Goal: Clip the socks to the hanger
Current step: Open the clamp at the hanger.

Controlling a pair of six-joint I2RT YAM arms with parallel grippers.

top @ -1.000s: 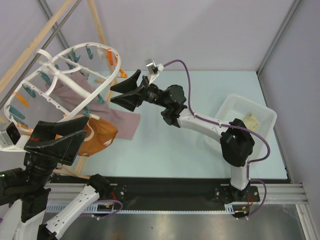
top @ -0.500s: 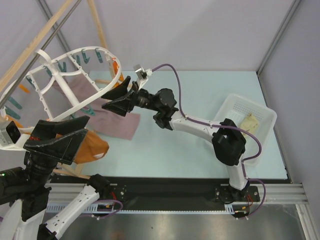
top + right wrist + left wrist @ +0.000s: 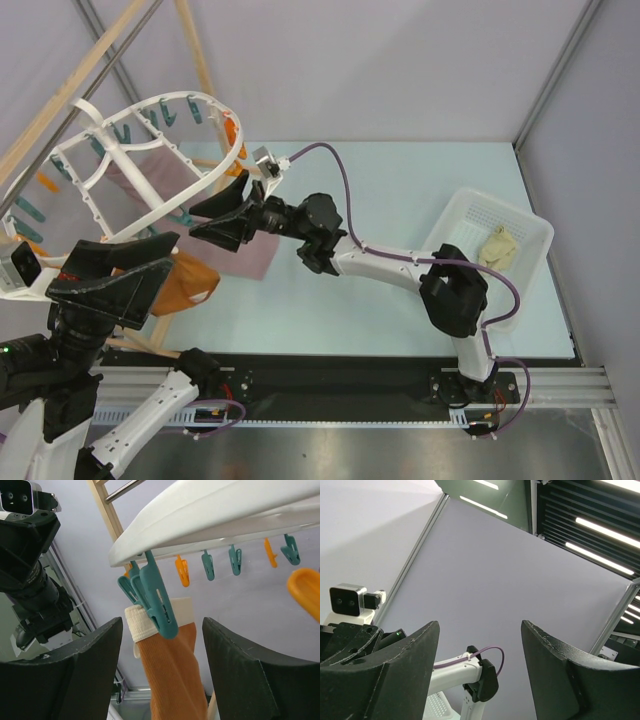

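Observation:
The white oval hanger (image 3: 150,180) with teal and orange pegs hangs at the upper left. One pale cream sock (image 3: 497,245) lies in the white perforated basket (image 3: 520,220) at the right. My right gripper (image 3: 195,220) is open and empty under the hanger's near rim. In the right wrist view the gripper (image 3: 162,622) has its jaws either side of a teal peg (image 3: 155,600) that hangs from the hanger rim (image 3: 210,510). That peg holds an orange-brown cloth (image 3: 175,680) with a cream cuff. My left gripper (image 3: 172,252) is open and empty at the lower left, and in the left wrist view (image 3: 480,625) it faces the wall.
A mauve-pink cloth (image 3: 250,250) lies on the table beneath the hanger. A wooden rack (image 3: 195,50) stands behind the hanger. More teal and orange pegs (image 3: 235,560) hang along the rim. Part of the right arm (image 3: 470,675) shows between the left fingers.
My right gripper has moved left and down under the hanger's near rim, towards the orange-brown cloth. The hanger has swung and tilted. My left arm has not moved.

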